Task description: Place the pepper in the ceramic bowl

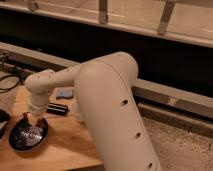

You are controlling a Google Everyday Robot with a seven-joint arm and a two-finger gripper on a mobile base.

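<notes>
The ceramic bowl (27, 136), round, black and glossy, sits on the wooden table (65, 146) near its left front. My gripper (34, 120) hangs from the cream wrist straight down over the bowl's far rim, well clear of it. A small dark red patch shows at the gripper's lower end (43, 121). I cannot tell whether this is the pepper, but my gripper is open and holds nothing. The big cream arm fills the middle of the view and hides part of the table.
A small black bar (57, 108) lies just right of the wrist and a blue-grey lump (64, 93) behind it. A small white cup (78, 113) peeks out beside the arm. Cables (7, 82) lie at the left. Speckled floor (185, 145) is to the right.
</notes>
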